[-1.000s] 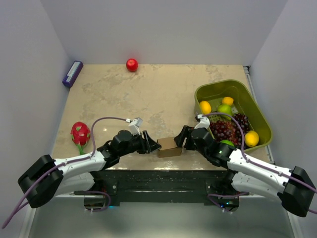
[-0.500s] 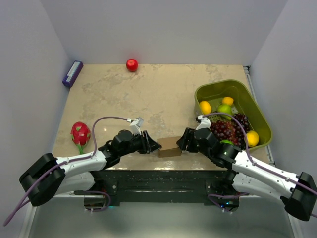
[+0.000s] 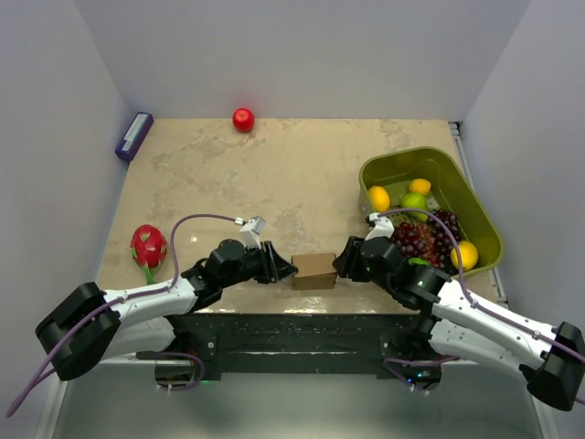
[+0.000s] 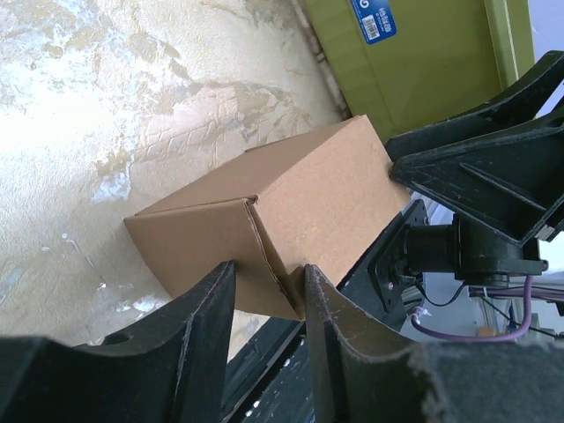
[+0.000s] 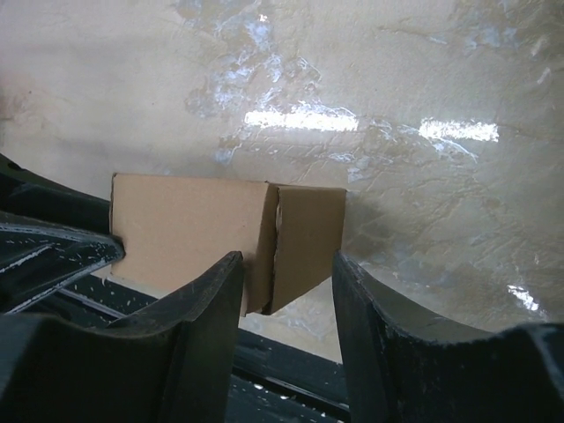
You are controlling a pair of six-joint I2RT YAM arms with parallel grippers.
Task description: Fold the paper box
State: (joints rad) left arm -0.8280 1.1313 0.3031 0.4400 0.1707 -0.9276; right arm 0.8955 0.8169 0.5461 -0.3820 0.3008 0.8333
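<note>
Paper box (image 3: 314, 271) looks fully folded, closed cube on table (image 3: 228, 174), left of green basket (image 3: 411, 163). Right claw (image 3: 339, 264) on basket side, left claw (image 3: 289, 268) opposite. Both half-open astride box corners, neither clamped. Remaining: probably final press.

Right gripper (image 3: 340, 266) shifting slightly rightward at the right end of the paper box (image 3: 314, 271), its jaws narrowing around that end, left gripper (image 3: 288, 270) jaws also narrowing on the opposite corner
</note>
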